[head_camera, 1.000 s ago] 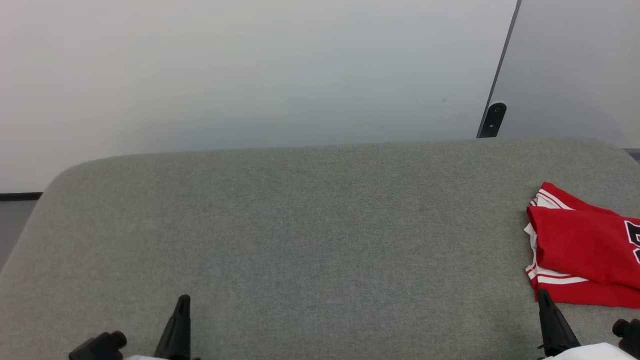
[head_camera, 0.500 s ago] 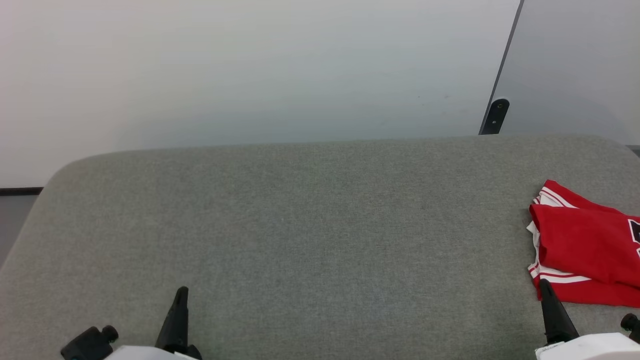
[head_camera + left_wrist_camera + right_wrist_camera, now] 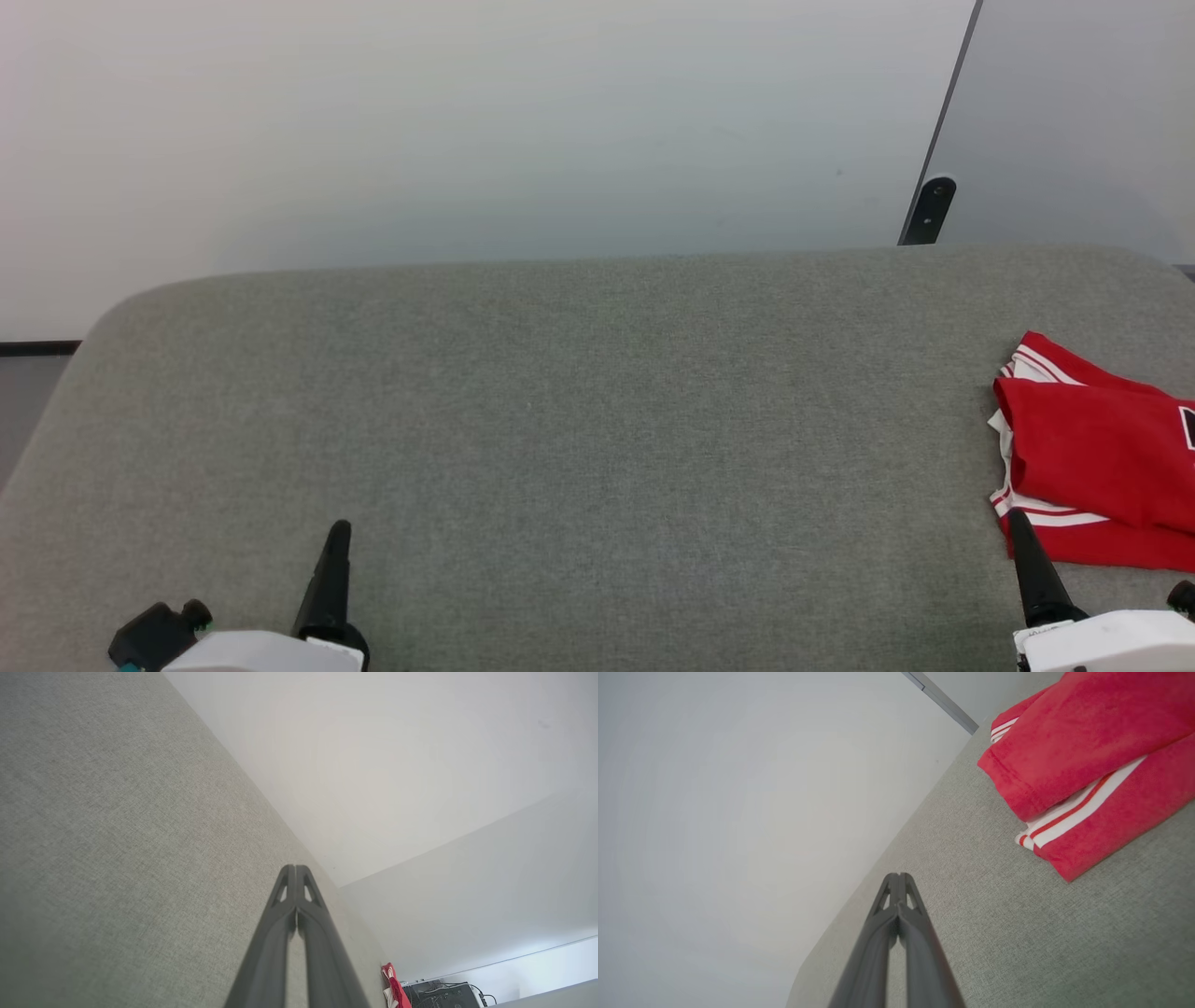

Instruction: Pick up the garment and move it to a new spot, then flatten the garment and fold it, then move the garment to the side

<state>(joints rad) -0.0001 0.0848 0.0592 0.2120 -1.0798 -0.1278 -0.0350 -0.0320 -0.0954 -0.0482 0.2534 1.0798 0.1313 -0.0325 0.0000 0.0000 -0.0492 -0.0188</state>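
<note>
Soft red short-sleeved shirt with white-and-red striped trim (image 3: 1092, 457) lies folded in a flat stack at the right edge of the grey woven-fabric padded surface (image 3: 579, 420), roughly midway between its far and near edges. Right gripper (image 3: 1014, 519), two long dark fingers pressed together on nothing, hangs over the near right corner, tip just beside the shirt's near left corner but apart from the cloth. Left gripper (image 3: 340, 530), likewise pressed together and empty, over the near edge toward the left corner, well apart from the shirt
</note>
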